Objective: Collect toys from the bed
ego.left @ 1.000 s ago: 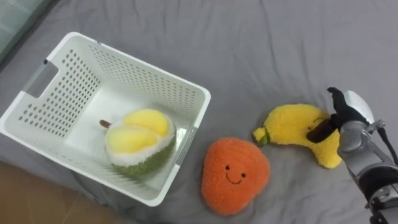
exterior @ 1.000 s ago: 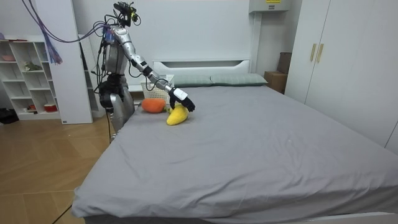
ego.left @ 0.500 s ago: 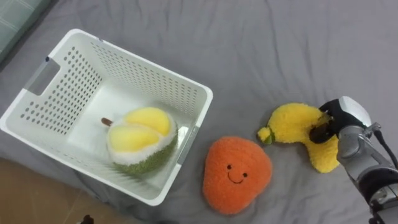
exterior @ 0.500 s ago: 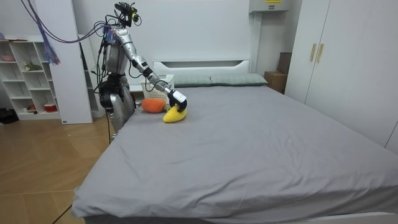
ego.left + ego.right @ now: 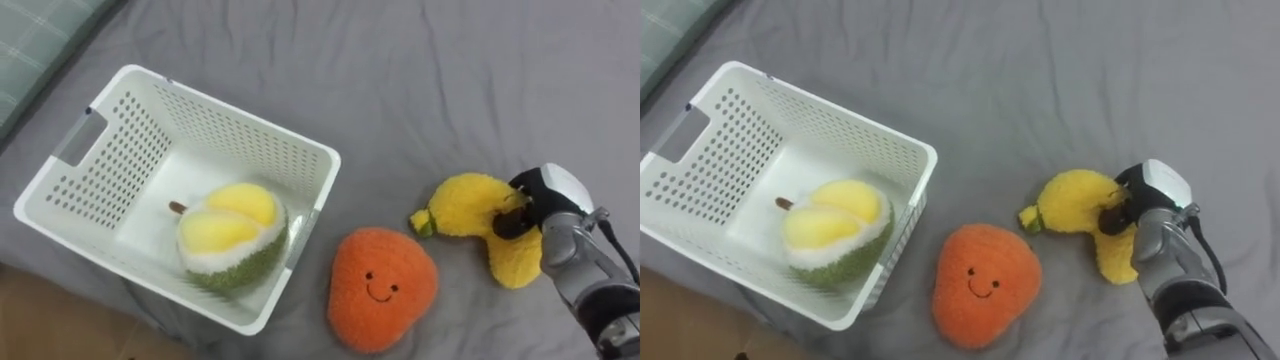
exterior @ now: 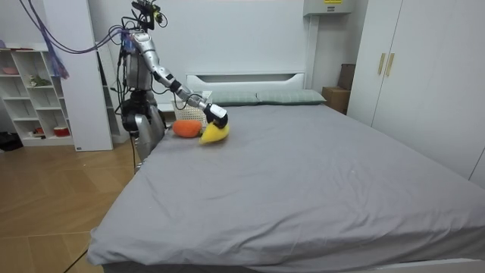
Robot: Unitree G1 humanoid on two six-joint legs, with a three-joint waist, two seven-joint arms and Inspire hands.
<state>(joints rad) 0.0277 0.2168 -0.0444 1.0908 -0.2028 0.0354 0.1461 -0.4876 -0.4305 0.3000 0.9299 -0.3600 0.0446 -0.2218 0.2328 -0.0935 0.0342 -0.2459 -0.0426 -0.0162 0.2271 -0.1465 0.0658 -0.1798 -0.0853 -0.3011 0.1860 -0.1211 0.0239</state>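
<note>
Left eye view, log entry: right hand (image 5: 548, 195) is closed on the yellow banana plush (image 5: 465, 205), its dark fingers (image 5: 508, 222) curled into the toy at its bend, one lobe pointing toward the basket and the other lying beside the wrist. The banana plush still rests on the grey bed (image 5: 480, 80). The white basket (image 5: 250, 135) sits at the robot's left near the bed's edge, with the durian plush (image 5: 232, 238) already inside against its near wall. The orange plush (image 5: 382, 290) lies on the sheet between basket and banana, just beside the basket's right corner. Risks, as judged: (1) the hold looks like a shallow pinch in soft pile, so a quick swing leftward could let the toy slip and fall short of the basket; (2) the free lobes could brush the orange plush on a low pass and roll it toward the bed's edge; (3) the durian takes up much of the basket's near side, so a release there may bounce the banana back over the rim; (4) a hand bumping the rim could shove the light basket off the edge. Carry high and release over the far, open half.
</note>
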